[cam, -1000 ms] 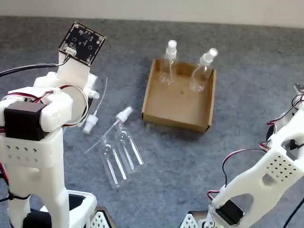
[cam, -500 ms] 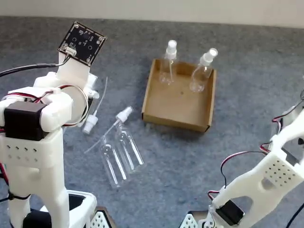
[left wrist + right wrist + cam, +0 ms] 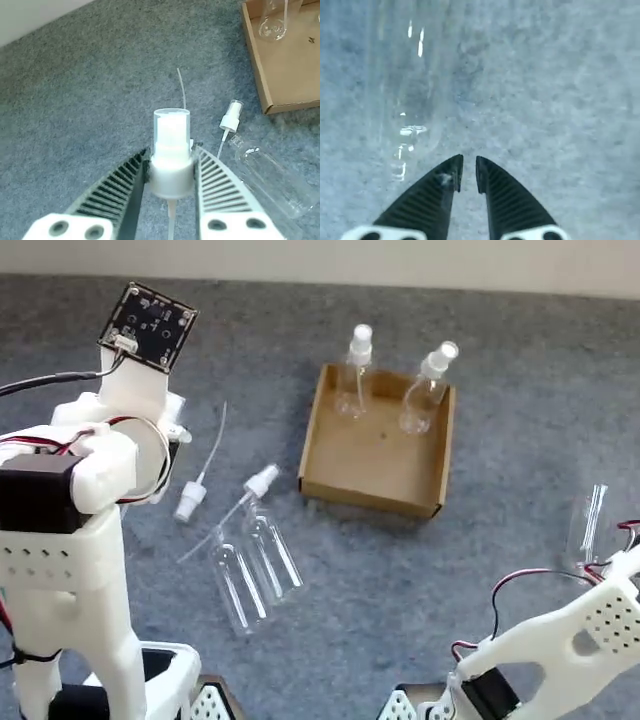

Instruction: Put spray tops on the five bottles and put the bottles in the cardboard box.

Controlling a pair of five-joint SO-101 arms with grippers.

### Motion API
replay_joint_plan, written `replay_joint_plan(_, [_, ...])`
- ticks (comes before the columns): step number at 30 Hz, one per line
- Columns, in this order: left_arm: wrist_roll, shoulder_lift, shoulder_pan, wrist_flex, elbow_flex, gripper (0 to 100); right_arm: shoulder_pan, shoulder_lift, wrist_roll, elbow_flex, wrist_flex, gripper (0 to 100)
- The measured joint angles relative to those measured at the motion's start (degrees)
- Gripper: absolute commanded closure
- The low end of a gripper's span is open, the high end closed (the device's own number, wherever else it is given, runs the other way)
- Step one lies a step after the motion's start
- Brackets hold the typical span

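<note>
Spray top point(image 3: 171, 172) is pinched at its collar in the left gripper point(image 3: 171, 150), tube trailing toward the wrist, while well off to the right the uncapped bottle point(image 3: 585, 525), on its side, lies just beside, not between, the nearly closed, empty jaws of the right gripper point(image 3: 469, 162).

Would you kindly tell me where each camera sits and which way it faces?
High view: fixed overhead, looking down on the cardboard box and two lying bottles; left arm and right arm show at the near edge.
Left wrist view: on the left arm's wrist, looking down past the left claw, shut on a spray top.
Right wrist view: on the right arm's wrist, looking down past the right claw, shut, near a clear bottle.
Shared: high and left wrist views both show the box and another spray top.
</note>
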Motion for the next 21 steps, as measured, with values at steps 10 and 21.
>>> replay_joint_plan(10, [0.0, 0.0, 0.0, 0.0, 0.0, 95, -6.8, 4.9, -1.4, 0.0, -0.2, 99.5])
replay_joint_plan(21, [0.0, 0.0, 0.0, 0.0, 0.0, 95, -10.6, 4.9, -1.6, 0.0, 5.3, 99.5])
